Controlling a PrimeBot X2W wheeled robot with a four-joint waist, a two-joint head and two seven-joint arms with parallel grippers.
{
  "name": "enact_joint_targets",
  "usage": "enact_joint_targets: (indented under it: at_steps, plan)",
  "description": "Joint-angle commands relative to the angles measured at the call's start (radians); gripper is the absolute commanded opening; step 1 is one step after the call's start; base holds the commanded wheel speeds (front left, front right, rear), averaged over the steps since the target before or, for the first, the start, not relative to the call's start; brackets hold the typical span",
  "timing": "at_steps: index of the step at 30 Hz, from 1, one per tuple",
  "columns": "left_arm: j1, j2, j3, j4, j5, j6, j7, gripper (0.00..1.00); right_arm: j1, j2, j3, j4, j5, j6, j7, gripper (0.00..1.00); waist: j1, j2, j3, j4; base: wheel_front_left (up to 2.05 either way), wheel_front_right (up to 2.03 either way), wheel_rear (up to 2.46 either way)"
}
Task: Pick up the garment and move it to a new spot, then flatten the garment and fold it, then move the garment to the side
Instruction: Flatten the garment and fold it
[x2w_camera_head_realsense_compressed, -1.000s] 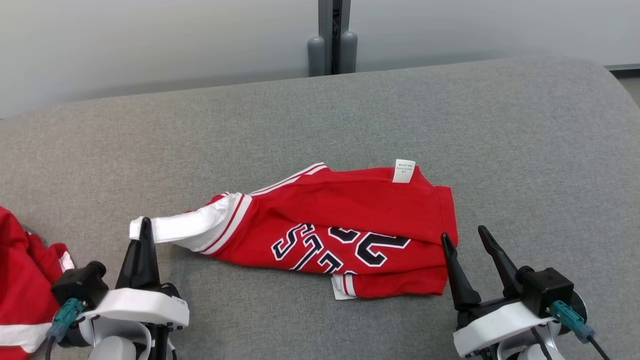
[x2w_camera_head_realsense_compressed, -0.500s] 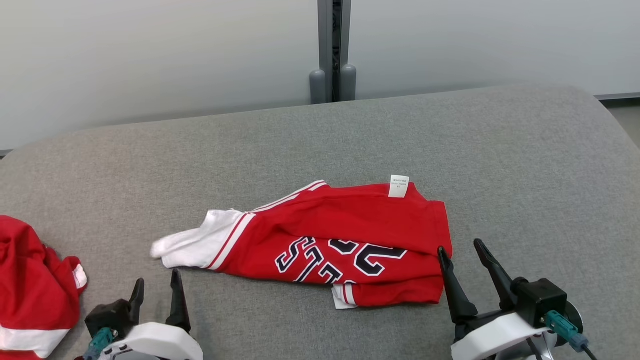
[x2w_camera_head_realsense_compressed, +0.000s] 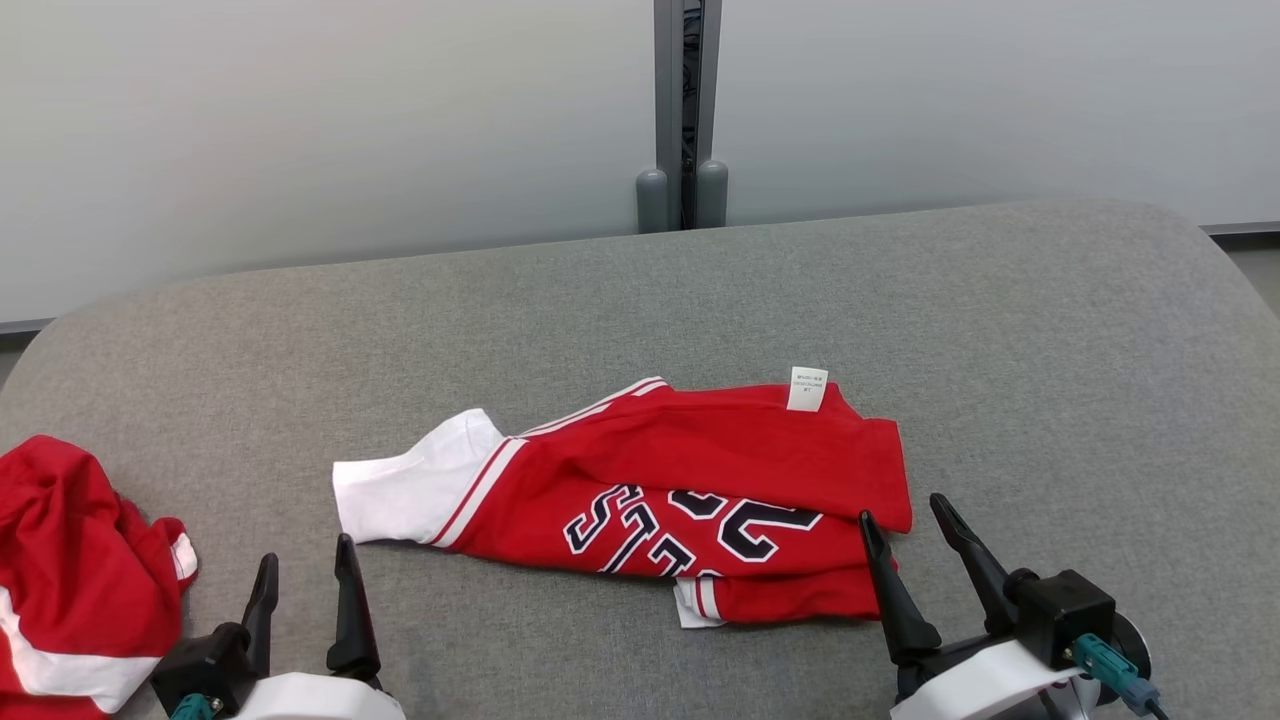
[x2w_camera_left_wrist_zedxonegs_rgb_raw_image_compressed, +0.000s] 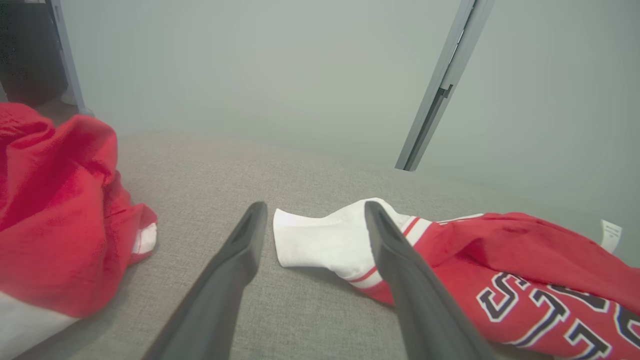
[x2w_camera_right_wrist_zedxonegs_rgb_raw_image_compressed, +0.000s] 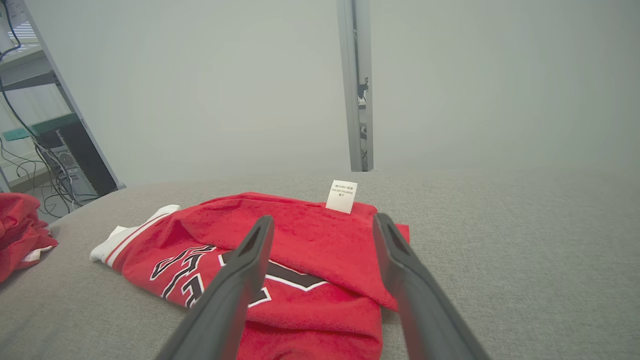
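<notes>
Status from us: the garment (x2w_camera_head_realsense_compressed: 700, 470), a red jersey with dark, white-edged lettering, lies folded over on itself around the middle of the gray fabric-topped desk (x2w_camera_head_realsense_compressed: 1000, 320). Its white sleeve (x2w_camera_head_realsense_compressed: 410, 490) sticks out flat toward 9 o'clock, and a little white label (x2w_camera_head_realsense_compressed: 807, 388) stands up off the 12 o'clock edge.

The left gripper (x2w_camera_head_realsense_compressed: 305, 550) sits down at 7 o'clock with its jaws wide apart and nothing in them. Its tips are just short of the sleeve and not touching it, as far as we can see. The right gripper (x2w_camera_head_realsense_compressed: 901, 508) is at 5 o'clock, jaws also spread and holding nothing, straddling the garment's 3 o'clock end. Its tips are held above the cloth, not touching it.

Off at 8 o'clock there's a crumpled red-and-white heap (x2w_camera_head_realsense_compressed: 70, 560), well apart from the garment. Behind the desk at 12 o'clock we've got a pale wall with a gray post (x2w_camera_head_realsense_compressed: 683, 100).
</notes>
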Motion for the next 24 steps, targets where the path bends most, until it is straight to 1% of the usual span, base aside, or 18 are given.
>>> enact_joint_targets:
  at_steps: [1,8,24]
  plan:
    - [0.008,0.004,-0.002,-0.004,-0.009,0.006,-0.005,1.0,0.01,-0.006,0.002,0.003,0.002,0.002,-0.005,1.0,0.0,-0.0001,-0.002,0.0,0.0,0.0,0.0]
    - [0.02,0.004,-0.023,0.003,-0.033,0.021,-0.005,1.0,0.02,-0.006,-0.003,0.023,0.011,0.002,-0.005,1.0,0.0,-0.0001,-0.008,0.001,0.0,0.0,0.0]
    - [-0.007,0.004,-0.031,0.005,-0.028,0.013,-0.005,1.0,0.013,-0.006,-0.015,0.034,0.022,0.002,-0.005,1.0,0.0,-0.0001,-0.004,-0.006,0.0,0.0,0.0]
